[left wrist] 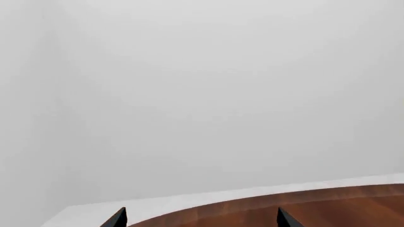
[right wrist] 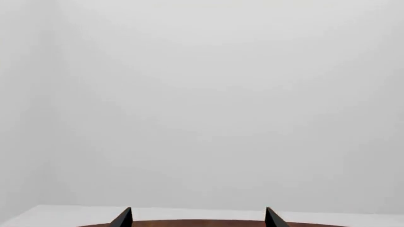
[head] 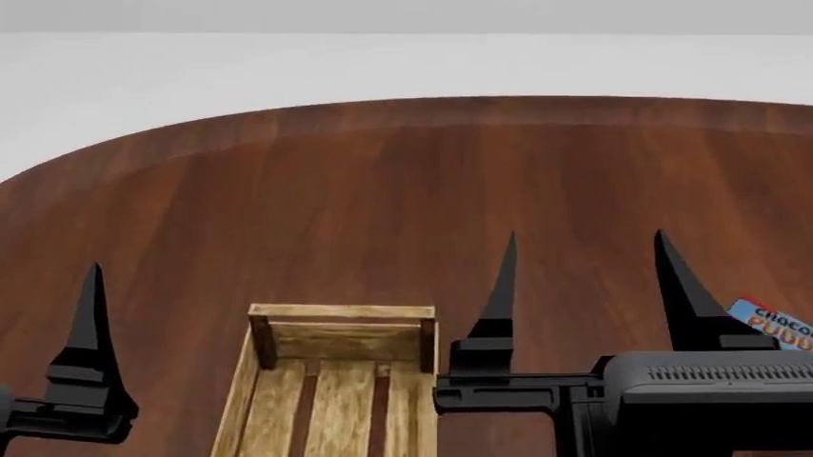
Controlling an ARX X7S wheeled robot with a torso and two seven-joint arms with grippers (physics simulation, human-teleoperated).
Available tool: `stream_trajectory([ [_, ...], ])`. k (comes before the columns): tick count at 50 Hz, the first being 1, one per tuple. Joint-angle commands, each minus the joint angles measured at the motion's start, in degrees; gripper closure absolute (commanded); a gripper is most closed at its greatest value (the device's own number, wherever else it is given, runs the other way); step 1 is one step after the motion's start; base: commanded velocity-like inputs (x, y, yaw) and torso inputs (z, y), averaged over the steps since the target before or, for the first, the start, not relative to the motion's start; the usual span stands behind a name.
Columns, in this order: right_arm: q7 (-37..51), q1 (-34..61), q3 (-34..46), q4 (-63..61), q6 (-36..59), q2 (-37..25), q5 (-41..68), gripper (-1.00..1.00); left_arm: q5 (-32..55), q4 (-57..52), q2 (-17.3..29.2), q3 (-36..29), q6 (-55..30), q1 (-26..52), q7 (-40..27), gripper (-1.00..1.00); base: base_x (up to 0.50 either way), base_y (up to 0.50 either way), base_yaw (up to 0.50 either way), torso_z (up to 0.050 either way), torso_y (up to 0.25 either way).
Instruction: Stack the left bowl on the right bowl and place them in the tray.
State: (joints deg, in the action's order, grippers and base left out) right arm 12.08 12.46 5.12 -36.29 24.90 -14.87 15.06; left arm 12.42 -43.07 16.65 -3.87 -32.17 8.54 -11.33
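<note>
Two black grippers hang over the dark reddish wooden table. Left gripper has its fingers spread wide, holding nothing. Between the arms sits the long light weathered-wood tray, nothing visible inside. Right gripper is spread wide too, a blue-and-red printed box peeking beside it.

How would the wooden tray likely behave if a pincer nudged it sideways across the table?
The tray looks like rigid plank construction, so it would probably slide as one piece rather than flex. Its low, wide shape suggests little risk of tipping. On the smooth-looking table it may slide fairly easily, perhaps rotating if pushed off-centre.
</note>
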Motion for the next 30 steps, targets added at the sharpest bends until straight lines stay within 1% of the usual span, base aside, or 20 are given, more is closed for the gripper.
stream_trajectory([
  [1, 0.4, 0.2, 0.2, -0.1, 0.6, -0.3, 0.4, -1.0, 0.0, 0.3, 0.3, 0.1, 0.7, -0.4, -0.5, -1.0, 0.5, 0.0, 0.0, 0.0, 0.0],
  [5, 0.5, 0.3, 0.4, 0.0, 0.7, -0.4, 0.5, -1.0, -0.1, 0.3, 0.4, -0.2, 0.5, -0.4, -0.6, -1.0, 0.5, 0.0, 0.0, 0.0, 0.0],
  [10, 0.9, 0.4, 0.0, -0.2, 1.3, -0.3, 1.0, -1.0, -0.4, -0.1, 0.9, -0.4, 1.0, -1.2, -0.6, -1.0, -0.01, 0.0, 0.0, 0.0, 0.002],
  [12, 1.0, 0.4, 0.1, -0.1, 1.3, -0.3, 1.0, -1.0, -0.6, -0.1, 1.0, -0.7, 0.0, -0.8, -0.9, -1.0, 0.0, 0.0, 0.0, 0.0, 0.0],
  [17, 1.1, 0.4, 0.1, -0.2, 1.4, -0.5, 1.2, -1.0, -2.0, 0.5, 1.4, -1.8, 0.6, -0.5, -1.2, -1.0, 0.0, 0.0, 0.0, 0.0, -0.24],
  [30, 1.6, 0.4, -0.2, -0.1, 1.6, -0.7, 1.8, -1.0, -2.1, 0.4, 2.0, -2.6, 0.3, -0.4, -1.4, -1.0, 0.0, 0.0, 0.0, 0.0, -0.25],
])
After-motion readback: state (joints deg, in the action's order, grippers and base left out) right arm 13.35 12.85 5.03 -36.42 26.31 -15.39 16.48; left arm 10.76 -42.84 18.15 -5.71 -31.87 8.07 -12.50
